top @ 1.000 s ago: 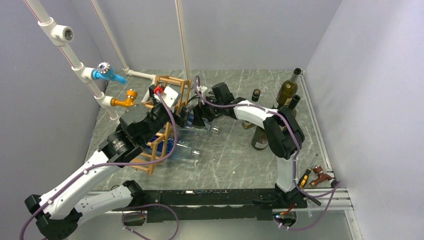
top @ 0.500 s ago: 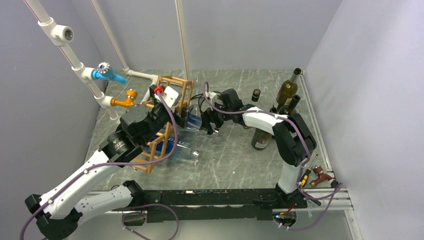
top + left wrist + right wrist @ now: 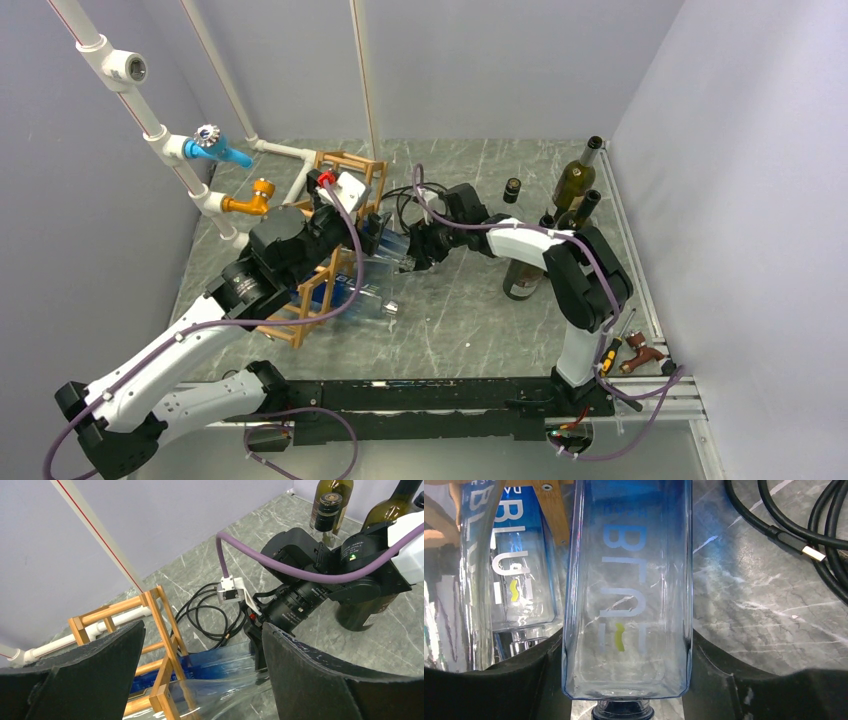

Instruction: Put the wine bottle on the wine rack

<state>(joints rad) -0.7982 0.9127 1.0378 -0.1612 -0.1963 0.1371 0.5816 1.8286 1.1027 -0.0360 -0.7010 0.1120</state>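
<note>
The wine bottle [image 3: 392, 249] is a square clear-blue one lying tilted, its base end in the orange-brown wine rack [image 3: 345, 165] and its neck pointing right. In the right wrist view the wine bottle [image 3: 626, 580] fills the middle. My right gripper [image 3: 626, 650] is shut on its shoulder, a pad [image 3: 541, 665] pressed against each side. My left gripper [image 3: 200, 630] hangs open above the wine bottle [image 3: 225, 665] and the rack [image 3: 155, 610], touching neither. From above, the left gripper [image 3: 365, 225] sits over the rack and the right gripper [image 3: 418, 250] is at the bottle's neck end.
A second clear-blue bottle [image 3: 365, 298] lies low in the rack. Dark green bottles [image 3: 575, 180] stand at the back right, one [image 3: 520, 275] beside the right arm. A black cable [image 3: 784, 530] coils on the floor behind the rack. White pipes [image 3: 150, 120] run along the left wall.
My right gripper has moved slightly toward the front and its jaws have closed from wide open onto the bottle's shoulder. My left arm has barely moved, still open.
</note>
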